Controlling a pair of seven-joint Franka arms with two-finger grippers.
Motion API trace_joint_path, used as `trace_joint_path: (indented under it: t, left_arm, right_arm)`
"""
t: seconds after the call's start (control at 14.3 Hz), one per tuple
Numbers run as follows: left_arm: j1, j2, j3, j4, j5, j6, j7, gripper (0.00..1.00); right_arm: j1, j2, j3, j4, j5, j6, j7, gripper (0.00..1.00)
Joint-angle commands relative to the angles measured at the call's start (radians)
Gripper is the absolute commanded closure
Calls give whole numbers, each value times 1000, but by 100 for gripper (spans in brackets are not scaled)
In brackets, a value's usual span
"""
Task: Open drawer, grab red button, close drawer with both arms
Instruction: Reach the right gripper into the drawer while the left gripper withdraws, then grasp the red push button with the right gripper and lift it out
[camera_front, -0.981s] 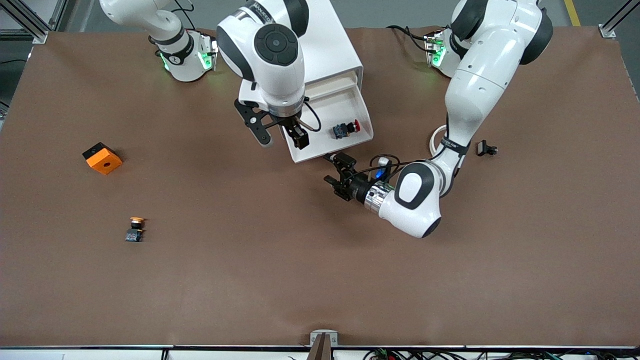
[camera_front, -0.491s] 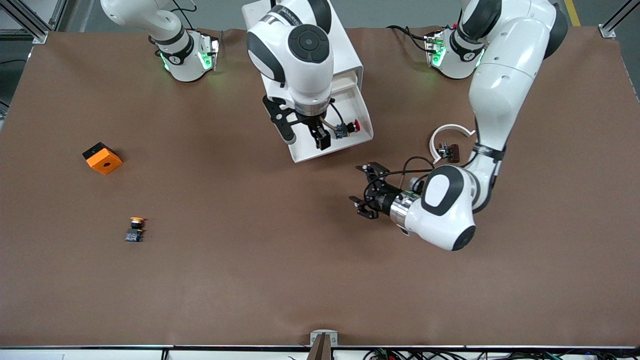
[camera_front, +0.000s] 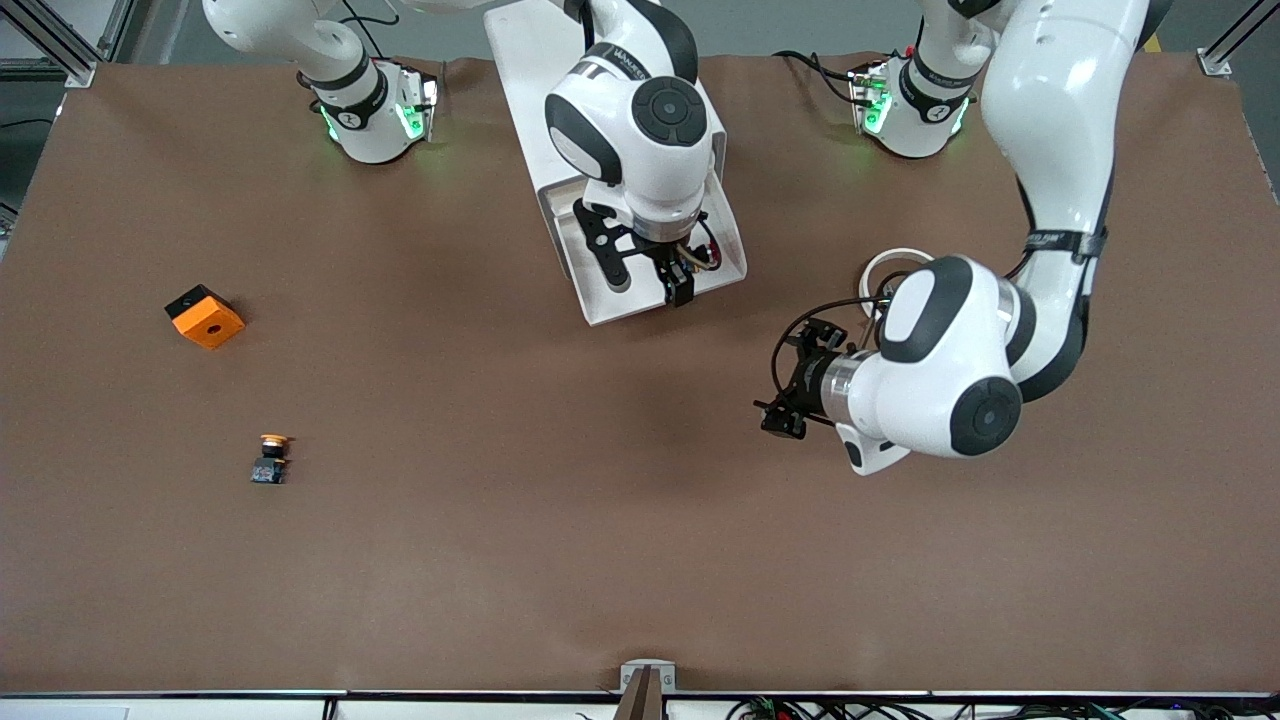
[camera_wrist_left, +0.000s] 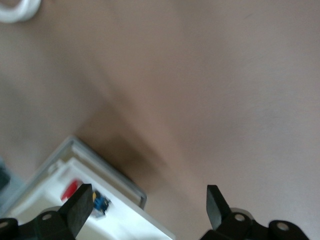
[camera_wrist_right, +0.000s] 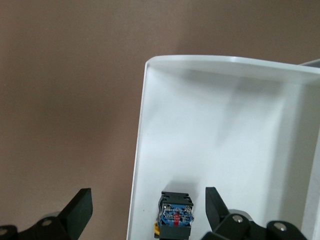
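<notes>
Front view shows the drawer (camera_front: 610, 305) pulled out of the cabinet (camera_front: 530, 60), with the right arm's wrist hanging over its tray and hiding most of the inside. The right gripper (camera_front: 678, 275) is over the tray, near the end toward the left arm, with its fingers spread wide and nothing between them.

The button (camera_wrist_right: 175, 212) lies on the tray floor. In the right wrist view it sits within the span of the two open fingers, closer to one fingertip than the other and not yet between them, with its blue and black body toward the camera. Its red cap cannot be made out there. The left wrist view catches the same button (camera_wrist_left: 82, 197) from the side, red cap at one end and blue body at the other, so its long axis looks to lie flat along the tray, though that view is too blurred to be sure.

That makes the right arm by far the nearer one for the grab. My judgement is that the pick turns on going down onto the button and closing across its body, perhaps after a small shift to centre it between the fingers.

The left gripper (camera_front: 795, 385) is moving over bare table (camera_front: 600, 560), well apart from the drawer, toward the left arm's end. Its fingers are also wide open and empty
</notes>
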Motion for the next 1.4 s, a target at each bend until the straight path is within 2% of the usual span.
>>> trace_joint_path:
  t: [0.0, 0.28, 0.42, 0.63, 0.98, 1.12, 1.26, 1.33]
  left_arm:
    - [8, -73, 7, -24, 124, -7, 144, 0]
    - [14, -128, 16, -26, 293, -47, 417, 0]
    - [41, -165, 18, -33, 346, -47, 538, 0]
    - [73, -191, 21, -44, 350, -61, 651, 0]
    - [121, -202, 22, -44, 351, -63, 766, 0]
    - [136, -203, 21, -44, 351, -63, 796, 0]
    - [140, -203, 21, -46, 351, -63, 815, 0]
    - [140, -205, 21, -50, 351, -63, 821, 0]
  right_arm:
    - [11, 35, -6, 37, 24, -10, 17, 0]
    - [33, 73, -4, 36, 29, -7, 49, 0]
    - [37, 87, -6, 37, 70, -1, 51, 0]
    - [37, 90, -6, 36, 118, 17, 49, 0]
    - [40, 98, -6, 34, 123, 17, 37, 0]
    - [45, 105, -6, 34, 121, 23, 36, 7]
    - [53, 110, -6, 33, 119, 26, 36, 10]
    - [53, 113, -6, 33, 121, 26, 36, 18]
